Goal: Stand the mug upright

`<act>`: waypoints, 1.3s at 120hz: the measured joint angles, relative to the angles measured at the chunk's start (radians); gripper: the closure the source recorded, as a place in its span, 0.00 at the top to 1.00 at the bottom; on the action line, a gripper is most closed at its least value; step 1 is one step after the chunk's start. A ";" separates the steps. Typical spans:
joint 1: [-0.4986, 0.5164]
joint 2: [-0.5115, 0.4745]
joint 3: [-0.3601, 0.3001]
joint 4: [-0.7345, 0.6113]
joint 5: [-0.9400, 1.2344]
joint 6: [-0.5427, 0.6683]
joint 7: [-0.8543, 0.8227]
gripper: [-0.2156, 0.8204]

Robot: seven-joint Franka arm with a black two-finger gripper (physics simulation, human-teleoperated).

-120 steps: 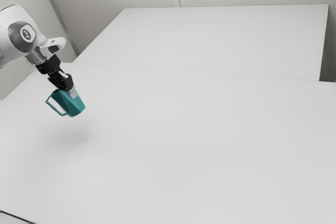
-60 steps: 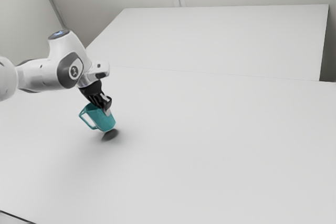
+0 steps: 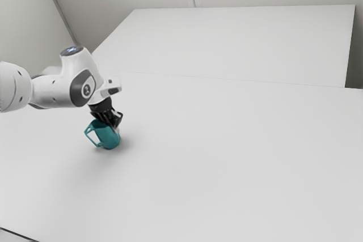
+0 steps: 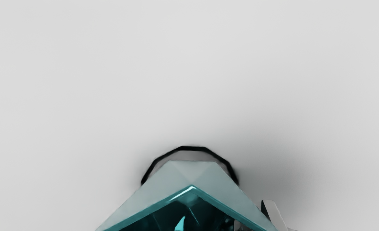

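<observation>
Exterior view: the tool (image 3: 115,127) grips the teal mug (image 3: 106,136); it leans, handle (image 3: 91,139) toward that view's left.

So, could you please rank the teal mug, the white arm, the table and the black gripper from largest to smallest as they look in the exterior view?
1. Table
2. White arm
3. Black gripper and teal mug: too alike to rank, and they overlap.
</observation>
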 joint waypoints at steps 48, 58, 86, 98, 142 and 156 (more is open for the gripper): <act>0.003 -0.101 -0.010 0.020 -0.011 -0.037 -0.043 0.65; 0.003 -0.103 -0.010 0.093 -0.013 -0.105 -0.047 0.69; 0.005 -0.011 -0.015 0.388 -0.022 -0.319 -0.053 0.76; 0.000 0.038 -0.024 0.512 -0.022 -0.404 -0.055 0.77; -0.032 0.036 -0.038 0.698 -0.021 -0.629 -0.058 0.79; -0.031 0.035 -0.035 0.700 -0.023 -0.657 -0.053 0.79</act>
